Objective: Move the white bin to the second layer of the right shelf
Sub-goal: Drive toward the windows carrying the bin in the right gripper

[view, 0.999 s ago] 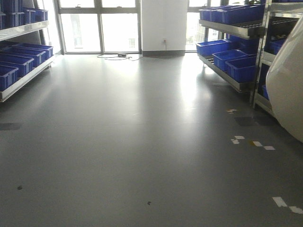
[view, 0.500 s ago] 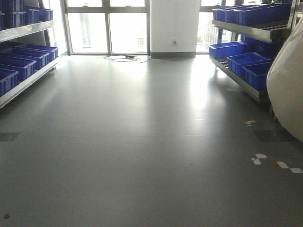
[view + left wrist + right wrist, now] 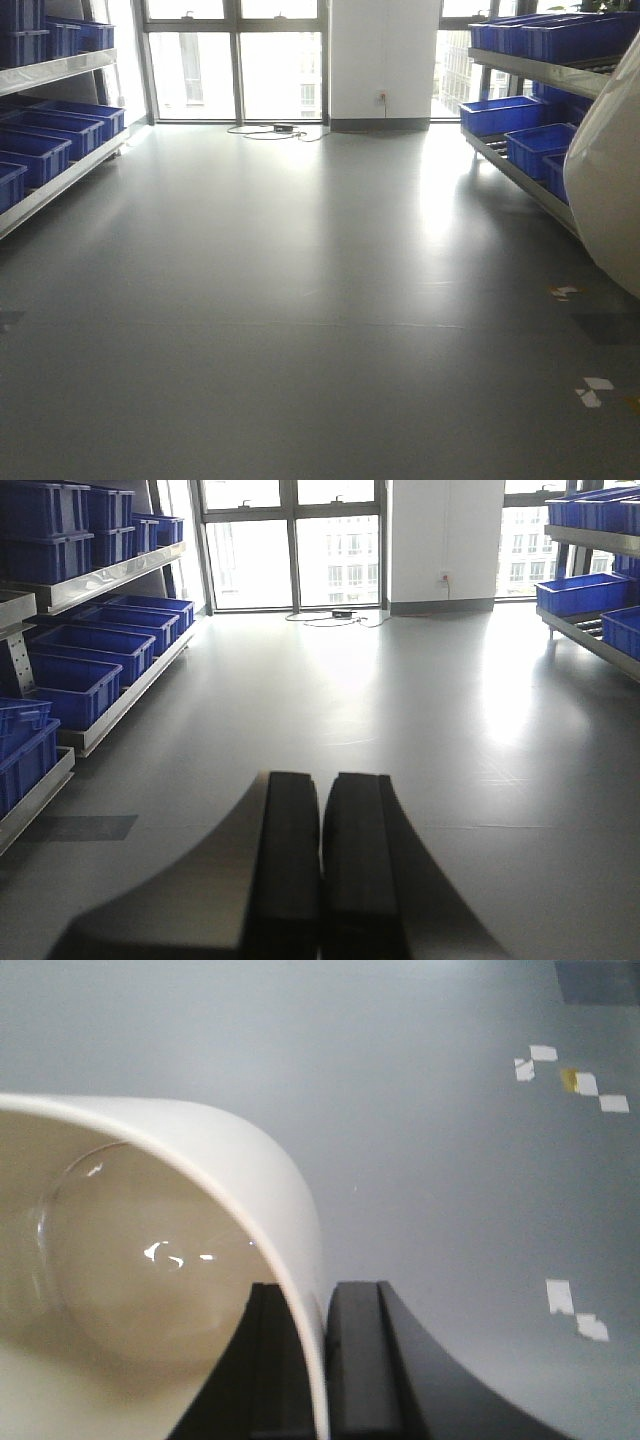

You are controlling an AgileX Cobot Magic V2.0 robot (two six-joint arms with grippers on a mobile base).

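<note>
Pinching the white bin (image 3: 150, 1260) by its wall, your right gripper (image 3: 322, 1305) has one of its jaws inside the rim and one outside. The bin hangs above the grey floor (image 3: 430, 1110), at the front view's right edge. Your left gripper (image 3: 321, 780) has its jaws pressed together, empty. Blue crates (image 3: 505, 112) line the shelves beyond.

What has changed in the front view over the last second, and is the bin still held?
The base rolled forward, swinging left: the right shelf, its blue crates and the floor tape marks slid rightward and lower in frame. The white bin stays at the right edge, its wall pinched in the right gripper. Nothing taken or released.
</note>
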